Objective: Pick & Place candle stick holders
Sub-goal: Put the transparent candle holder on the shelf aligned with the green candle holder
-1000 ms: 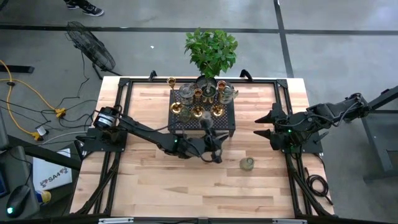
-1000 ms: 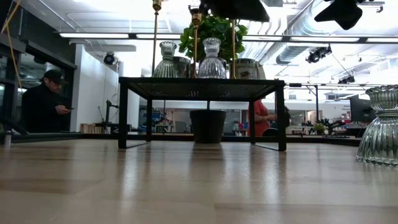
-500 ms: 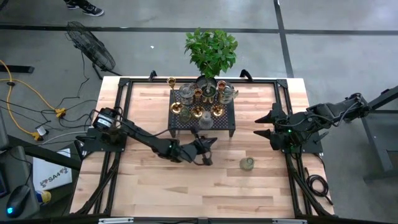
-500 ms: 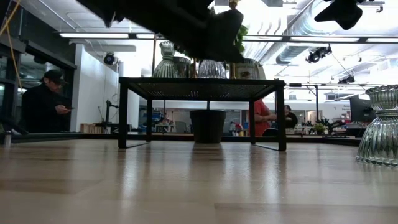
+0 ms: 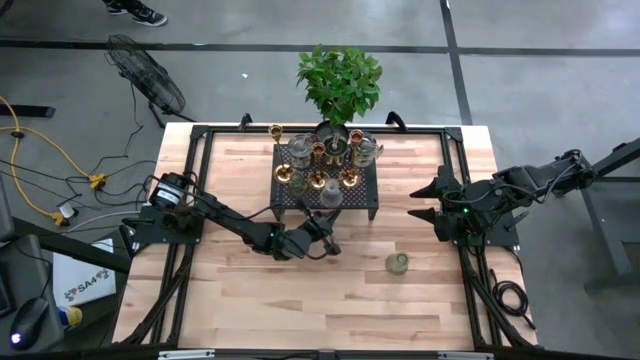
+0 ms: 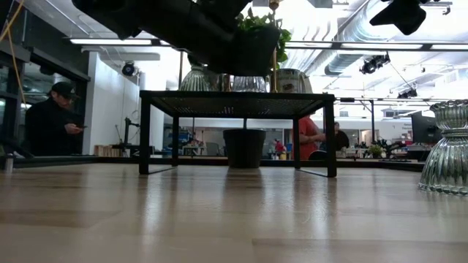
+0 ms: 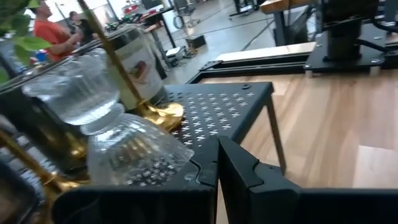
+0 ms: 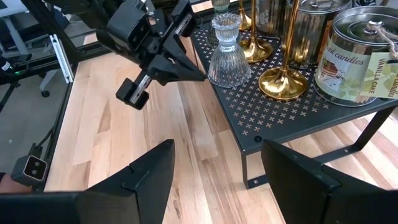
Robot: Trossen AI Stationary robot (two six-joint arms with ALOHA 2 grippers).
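Observation:
A black perforated stand [image 5: 362, 206] holds several candle stick holders: slim brass ones [image 5: 317, 181], a greenish glass one and, at its near edge, a clear glass one [image 7: 127, 140]. It rests upright on its base. My left gripper [image 7: 217, 155] is shut, level, with its fingertips right beside that glass holder's base [image 8: 219, 76], above the stand's near edge. Another glass holder [image 5: 398, 263] stands on the table toward the right. My right gripper [image 8: 217, 168] waits open above the table's right side, with nothing between its fingers. My left gripper's shut fingertips [image 8: 200, 76] lie level next to the base of the clear glass holder, coming from the table's near left. I cannot tell whether they touch it. The holder stands upright on the stand.
A leafy potted plant [image 5: 340, 82] stands behind the stand. A labelled candle tin [image 8: 357, 56] sits on the stand's right part. Bare wood table lies in front of the stand [image 5: 300, 300]. People show in the room behind [image 6: 50, 120].
My left gripper has come down from above the stand's near edge and drawn a little toward the table's left, rolling somewhat. It now lies level beside the glass holder. The glass holder and the other holders have stayed where they were.

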